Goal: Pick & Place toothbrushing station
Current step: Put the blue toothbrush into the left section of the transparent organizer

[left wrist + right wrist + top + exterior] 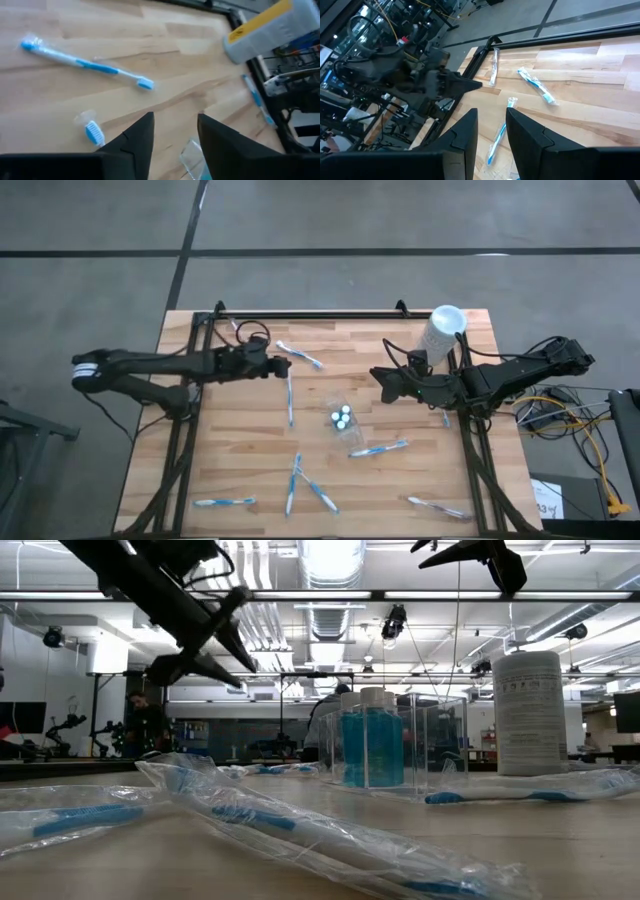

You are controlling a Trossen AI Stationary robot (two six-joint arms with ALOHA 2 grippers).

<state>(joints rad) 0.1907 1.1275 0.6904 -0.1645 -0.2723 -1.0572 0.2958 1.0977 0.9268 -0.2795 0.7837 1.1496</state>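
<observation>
Several thin blue-and-white toothbrushes in clear wrappers lie flat on the wooden table, among them one at the far middle (pixel 300 356), one just below it (pixel 290 396) and one right of centre (pixel 378 448). The clear box (pixel 340 415) stands at the centre with small blue white-capped tubes (pixel 370 745) upright inside. My left gripper (pixel 287 367) hovers open above the table, left of the box, with a toothbrush (pixel 85 63) lying ahead of it. Its fingers (pixel 142 137) hold nothing. My right gripper (pixel 378 374) hangs open right of the box, nothing between its fingers (pixel 469 131).
A tall white cylinder (pixel 442 332) stands at the far right. More toothbrushes lie near the front edge (pixel 224 501), (pixel 296 480), (pixel 438 506). A black rail (pixel 310 315) runs along the far edge. Bare wood lies left of centre.
</observation>
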